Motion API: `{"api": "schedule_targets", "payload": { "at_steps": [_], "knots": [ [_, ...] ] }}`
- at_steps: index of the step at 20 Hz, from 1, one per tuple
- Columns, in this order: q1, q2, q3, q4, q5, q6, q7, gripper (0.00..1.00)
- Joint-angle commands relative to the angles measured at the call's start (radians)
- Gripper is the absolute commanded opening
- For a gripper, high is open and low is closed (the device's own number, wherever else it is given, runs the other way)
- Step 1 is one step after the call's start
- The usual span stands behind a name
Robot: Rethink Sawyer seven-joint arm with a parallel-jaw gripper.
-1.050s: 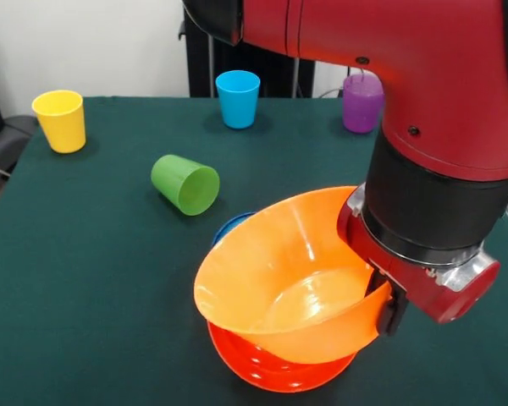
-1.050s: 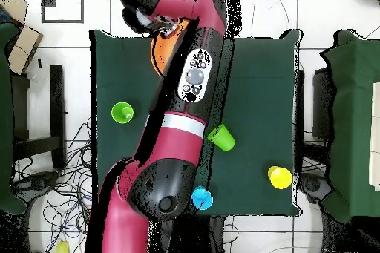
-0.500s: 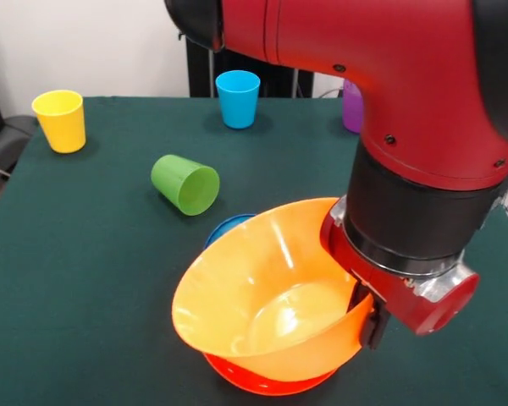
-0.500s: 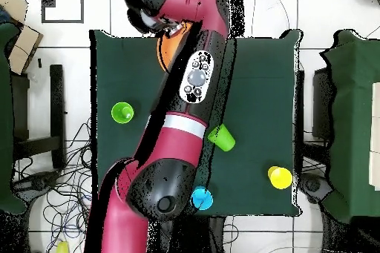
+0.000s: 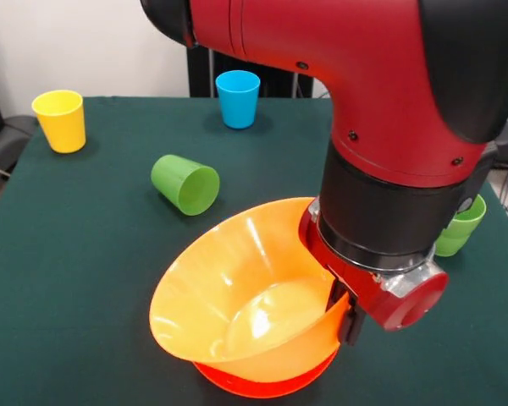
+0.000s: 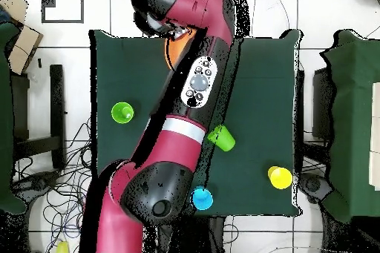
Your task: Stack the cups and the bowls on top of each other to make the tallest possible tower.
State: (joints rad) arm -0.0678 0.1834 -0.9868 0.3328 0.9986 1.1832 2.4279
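Gripper clamps the near-right rim of the yellow-orange bowl, tilted, its base over the orange-red bowl at the table near edge; contact betw. the two can't be told. Rel. to that bowl: green cup on its side just behind-left, yellow cup far back-left, light blue cup far behind, 2nd green cup upright to the right, partly hidden by the arm.

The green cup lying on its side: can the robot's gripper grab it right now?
Probably not yet. The gripper is clamped on the yellow-orange bowl's rim, so it is busy. The tipped green cup lies apart from the bowl with open cloth around it, so nothing else blocks it.
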Motion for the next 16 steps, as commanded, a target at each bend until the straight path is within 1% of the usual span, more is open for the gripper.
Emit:
{"api": "schedule_targets", "payload": {
  "at_steps": [1, 8, 13, 16],
  "knots": [
    [0.042, -0.075, 0.168, 0.196, -0.105, -0.085, 0.011, 0.0],
    [0.072, -0.105, 0.223, 0.276, -0.124, -0.151, 0.009, 0.0],
    [0.066, -0.107, 0.247, 0.274, -0.13, -0.169, 0.008, 0.0],
    [0.057, -0.103, 0.239, 0.249, -0.134, -0.149, 0.011, 0.0]
  ]
}}
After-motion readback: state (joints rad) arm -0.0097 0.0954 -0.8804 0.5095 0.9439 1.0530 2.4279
